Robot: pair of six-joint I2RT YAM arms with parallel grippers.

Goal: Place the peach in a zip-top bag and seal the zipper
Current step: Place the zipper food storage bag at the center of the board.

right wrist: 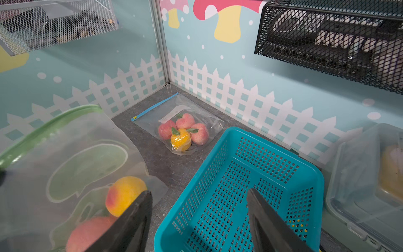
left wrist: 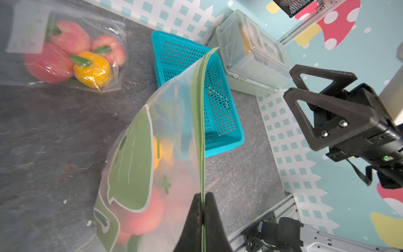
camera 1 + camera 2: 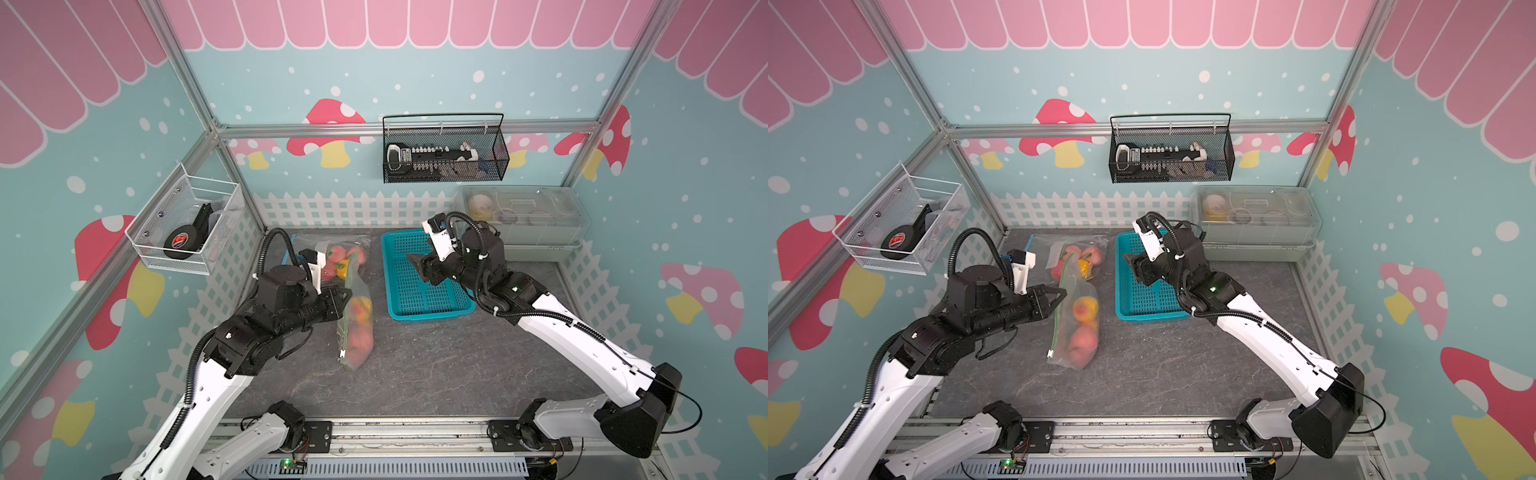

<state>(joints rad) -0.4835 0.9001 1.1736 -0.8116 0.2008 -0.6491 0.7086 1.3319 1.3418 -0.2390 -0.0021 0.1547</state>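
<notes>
Clear, green-printed zip-top bag [image 3: 1077, 332] containing blushed yellow peach [image 1: 124, 195], at 9 o'clock of teal basket [image 3: 428, 312]. Left gripper [image 2: 202, 209] clamped on green zipper [image 2: 199, 122]; right gripper [image 1: 199, 193] jaws apart, empty.

We see a white-shelled left arm [image 3: 212, 395] and a white-shelled right arm [image 3: 590, 353] with matte black joints. Ribbed black cable conduit [image 3: 261, 253] loops behind each claw. The right gripper [image 2: 289, 84] has hollow triangular black fingers [image 2: 322, 73], two silver screws [image 2: 343, 123] just behind them, then a green light [image 2: 386, 157].

Glossy clear plastic bag [image 2: 174, 122] — matt perforated plastic basket [image 2: 226, 144]
</notes>
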